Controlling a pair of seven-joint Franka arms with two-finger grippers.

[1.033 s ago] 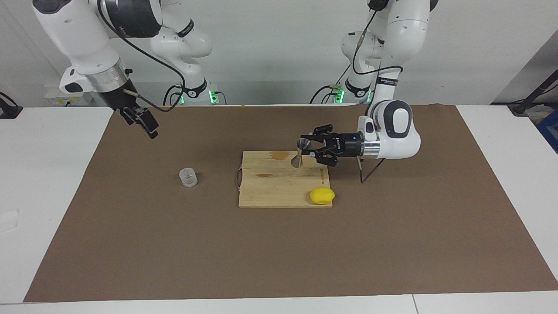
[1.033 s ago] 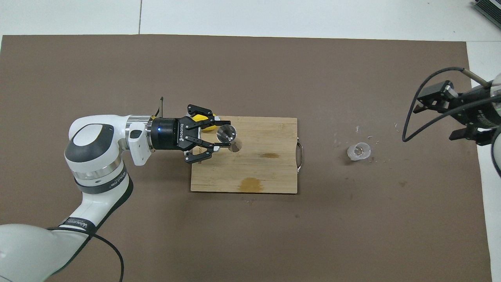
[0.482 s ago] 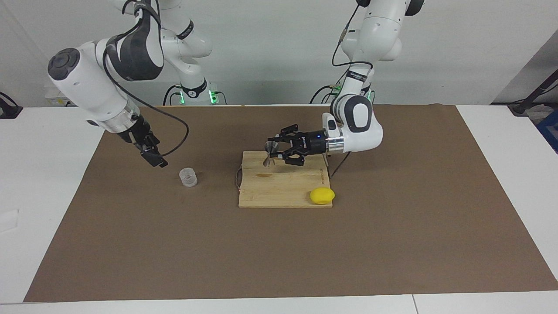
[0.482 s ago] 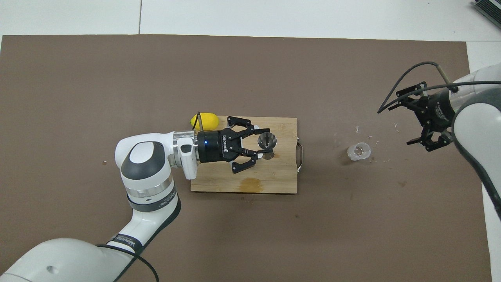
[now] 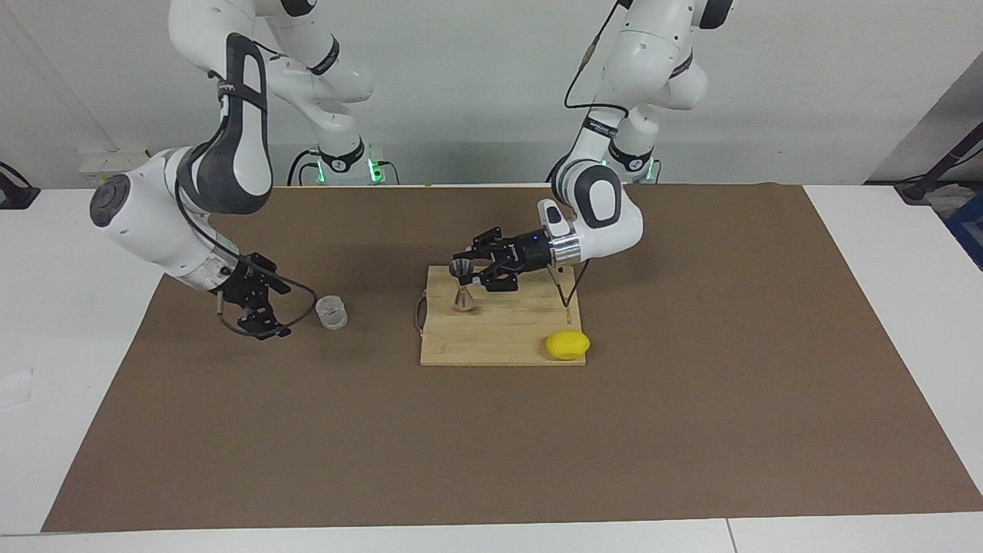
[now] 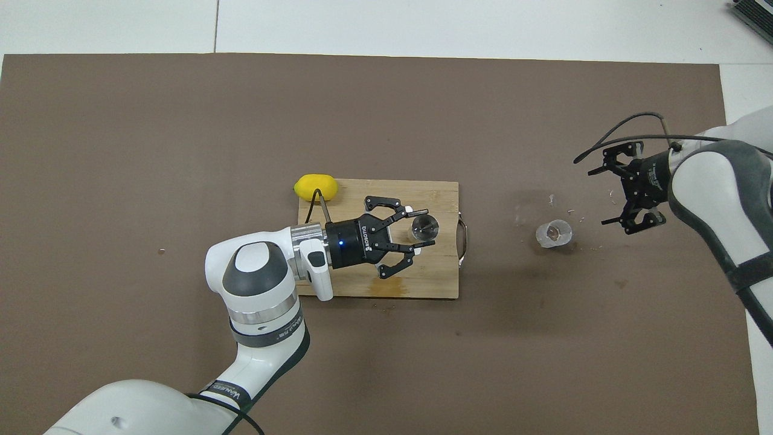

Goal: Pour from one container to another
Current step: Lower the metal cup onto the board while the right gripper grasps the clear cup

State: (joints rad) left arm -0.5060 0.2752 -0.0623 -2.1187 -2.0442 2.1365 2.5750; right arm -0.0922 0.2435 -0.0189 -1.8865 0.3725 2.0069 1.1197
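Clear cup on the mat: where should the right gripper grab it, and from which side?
Grip the clear cup across its round side wall, coming in level from the right arm's end of the table, where the open right gripper already hangs. It stands upright with its mouth up, so a side grip keeps it upright.

On your bench the mat carries a cutting board near its middle. The jigger is held in the left gripper above the board, at its end toward the right arm. The lemon sits at the board's corner farthest from the robots, toward the left arm's end. The cup rests on the mat, apart from the board, toward the right arm's end.
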